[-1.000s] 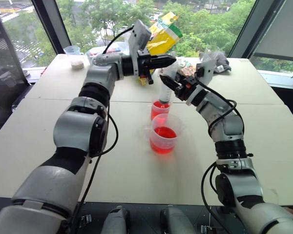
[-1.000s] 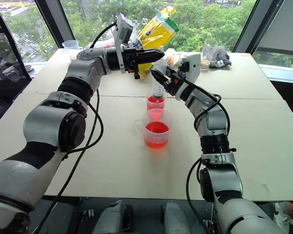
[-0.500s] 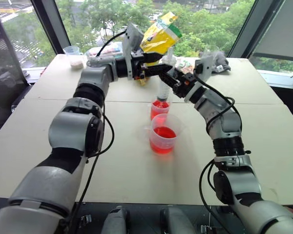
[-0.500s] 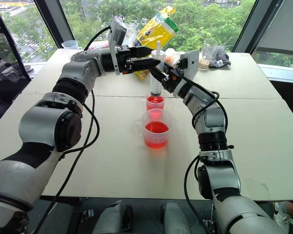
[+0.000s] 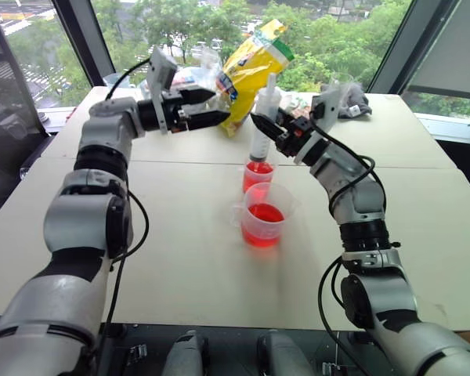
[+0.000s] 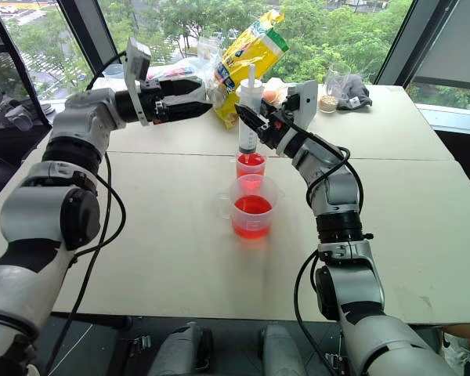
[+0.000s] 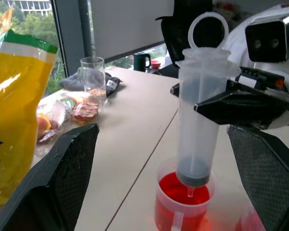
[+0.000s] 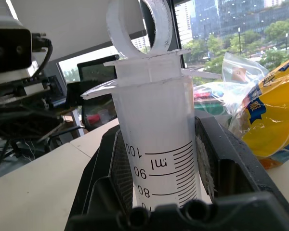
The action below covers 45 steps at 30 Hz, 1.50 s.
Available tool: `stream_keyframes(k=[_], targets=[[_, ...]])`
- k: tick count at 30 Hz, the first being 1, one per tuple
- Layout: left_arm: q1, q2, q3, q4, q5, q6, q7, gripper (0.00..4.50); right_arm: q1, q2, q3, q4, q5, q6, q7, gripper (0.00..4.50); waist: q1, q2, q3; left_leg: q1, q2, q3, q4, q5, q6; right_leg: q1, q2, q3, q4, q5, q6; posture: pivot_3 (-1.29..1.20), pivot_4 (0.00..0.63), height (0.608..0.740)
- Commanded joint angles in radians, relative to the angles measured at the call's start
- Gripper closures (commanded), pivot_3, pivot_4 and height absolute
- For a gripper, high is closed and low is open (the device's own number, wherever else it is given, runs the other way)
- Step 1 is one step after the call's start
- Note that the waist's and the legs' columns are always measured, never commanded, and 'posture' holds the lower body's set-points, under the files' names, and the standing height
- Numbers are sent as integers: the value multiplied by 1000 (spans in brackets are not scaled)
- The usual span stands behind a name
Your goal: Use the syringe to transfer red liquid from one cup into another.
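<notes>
R pincer (image 6: 256, 125) clamping clear ribbed syringe (image 6: 248, 121) upright over narrow red-filled cup (image 6: 250, 165), L pincer (image 6: 197, 95) spread wide.

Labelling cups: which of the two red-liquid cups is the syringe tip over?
The narrow, straight-sided cup, farther from the robot. The syringe stands upright above it; the wide handled cup sits nearer.

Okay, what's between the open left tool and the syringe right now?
In the left eye view, only the yellow bag stands behind the gap between the left tool and the syringe; nothing blocks it.

Right gripper (image 6: 249, 123) holds syringe (image 6: 248, 121) upright over narrow cup (image 6: 250, 165)
</notes>
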Motion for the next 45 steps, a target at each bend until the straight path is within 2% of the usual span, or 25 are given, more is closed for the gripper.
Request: stream_keyframes(k=[1, 6, 8, 10, 14, 17, 20, 24, 33, 35, 37, 39, 40, 45], targets=[[37, -8, 0, -138, -42, 58, 0, 124, -68, -57, -21, -104, -4, 79, -61, 3072, 0, 0, 0, 0, 0, 0, 0, 0, 0, 0, 0, 0, 0, 0, 0, 0, 150, 740], [164, -26, -33, -334, -69, 150, 1, 124, -223, -138, -133, -175, 81, 383, -245, 3072, 0, 0, 0, -1, 0, 0, 0, 0, 0, -1, -1, 0, 1, 0, 0, 0, 150, 740], [214, -33, -47, -413, -83, 183, 2, 124, -292, -192, -180, -178, 107, 563, -314, 3072, 1, 0, 0, -1, 1, -2, 0, 0, 0, -2, -1, 0, 2, 0, 0, 0, 150, 740], [255, -40, -55, -482, -103, 219, 9, 124, -325, -274, -173, -183, 100, 731, -339, 3072, 2, 0, 0, -1, 1, -2, 0, 0, 0, -2, -1, 0, 2, 0, 0, 0, 150, 740], [337, -51, -81, -601, -131, 270, 31, 124, -287, -446, -108, -220, 118, 1059, -303, 3072, 5, 0, 0, -1, 0, -1, 0, 0, 1, -1, -2, 1, -1, 0, -1, 0, 150, 740], [386, -56, -89, -671, -156, 308, 46, 124, -206, -516, -64, -245, 115, 1200, -292, 3072, 5, 0, 0, -1, 0, -1, 0, -1, 1, -1, -2, 1, -1, 0, -1, 0, 150, 740], [428, -60, -92, -739, -187, 353, 69, 124, -119, -558, -40, -251, 127, 1292, -274, 3072, 1, 0, 0, -1, 0, -2, 0, -1, 1, -2, -2, 1, 0, 0, -1, 0, 150, 740], [478, -54, -112, -814, -207, 387, 87, 124, -30, -583, -10, -194, 142, 1311, -266, 3072, 1, 0, 0, -1, 0, -2, -1, -1, 1, -2, -1, 2, 0, 0, 0, 0, 150, 740], [529, -21, -162, -893, -221, 414, 99, 124, 78, -497, -24, -84, 75, 1249, -283, 3072, 2, 1, 0, -1, 0, -2, 1, -1, 1, -2, -1, 2, 0, 0, 0, 0, 150, 740], [540, -11, -171, -910, -223, 418, 98, 0, 89, -485, -33, -78, 68, 1233, -283, 2030, 3, 1, 0, -1, 0, -3, 1, -1, 1, -1, 0, 1, 0, 0, 0, 0, 150, 740], [547, -2, -176, -923, -228, 424, 97, 0, 97, -476, -53, -90, 67, 1234, -283, 1238, 3, 1, 0, -1, 0, -3, 1, -1, 1, -1, 0, 1, 0, 0, 0, 0, 150, 740], [550, 5, -178, -930, -233, 429, 96, 0, 107, -474, -81, -125, 73, 1245, -279, 228, 3, 1, 0, -1, 0, -2, 1, -1, 1, -1, 0, 2, 0, 0, 0, 0, 150, 740], [550, 9, -179, -932, -236, 431, 95, 0, 111, -475, -95, -148, 77, 1256, -280, 11, 3, 1, 0, -1, 0, -3, 1, -1, 1, -1, 0, 2, 0, 0, 0, 0, 150, 740], [549, 38, -178, -942, -248, 440, 87, 0, 155, -529, -137, -391, 122, 1277, -243, 11, 4, 1, 0, -1, 0, -3, 0, -1, 1, -1, 0, 1, 0, 0, 0, 0, 150, 740]])
